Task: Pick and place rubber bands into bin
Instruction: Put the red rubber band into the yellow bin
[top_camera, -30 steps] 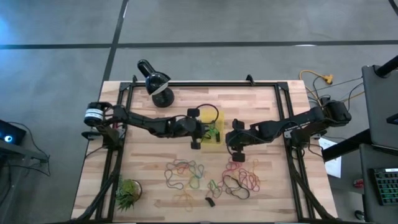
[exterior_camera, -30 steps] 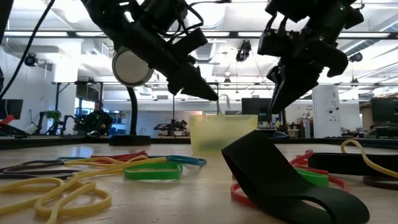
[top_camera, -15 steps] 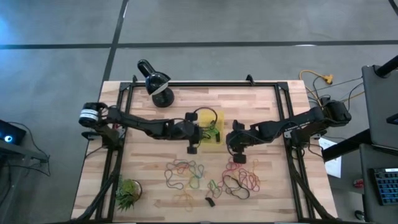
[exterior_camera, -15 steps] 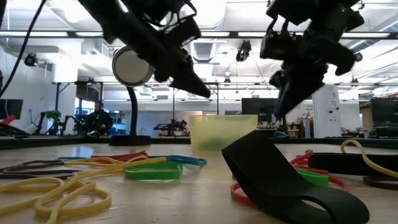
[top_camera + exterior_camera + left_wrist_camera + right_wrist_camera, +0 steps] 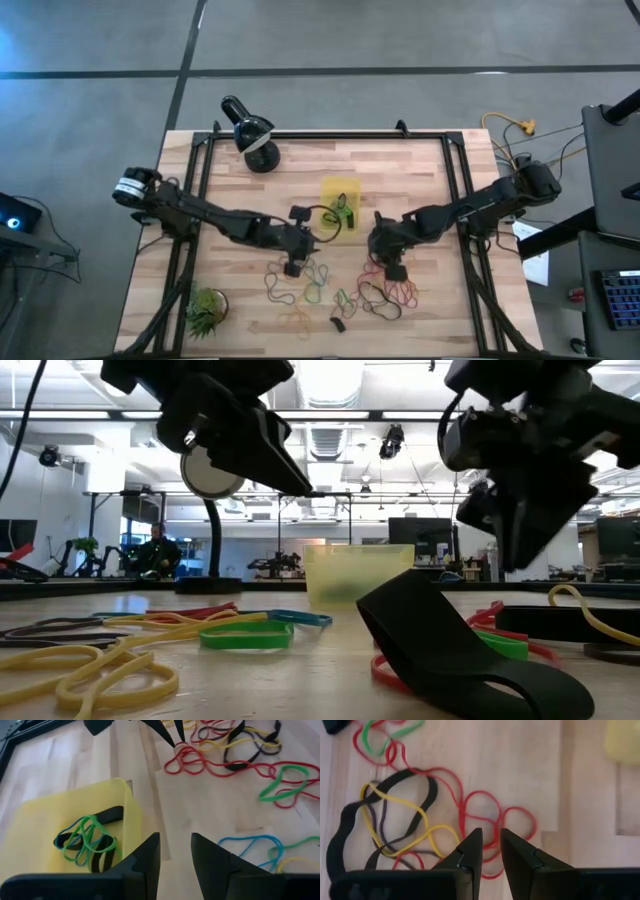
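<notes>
The yellow bin [image 5: 340,208] stands mid-table with green and black rubber bands [image 5: 87,840] inside. Many loose rubber bands lie on the wood nearer the front, in a left cluster [image 5: 300,282] and a right cluster [image 5: 385,292]. My left gripper [image 5: 293,266] is open and empty. It hangs above the left cluster, just near-left of the bin [image 5: 60,815]. My right gripper [image 5: 394,270] is open by a narrow gap. It hangs over red loops [image 5: 487,815] of the right cluster. In the low view both grippers [image 5: 305,488] [image 5: 512,560] are clear of the table.
A black domed lamp [image 5: 255,135] stands at the far left, and a small spiky green plant [image 5: 205,310] at the near left corner. Black frame rails [image 5: 195,190] run along the table's sides. A wide black band [image 5: 440,640] lies near the front edge.
My left gripper has gone from over the bin toward the table's near edge and a little left, and now hangs over the left cluster. My right gripper has gone toward the near edge, over the right cluster. The bands on the table have stayed where they were.
</notes>
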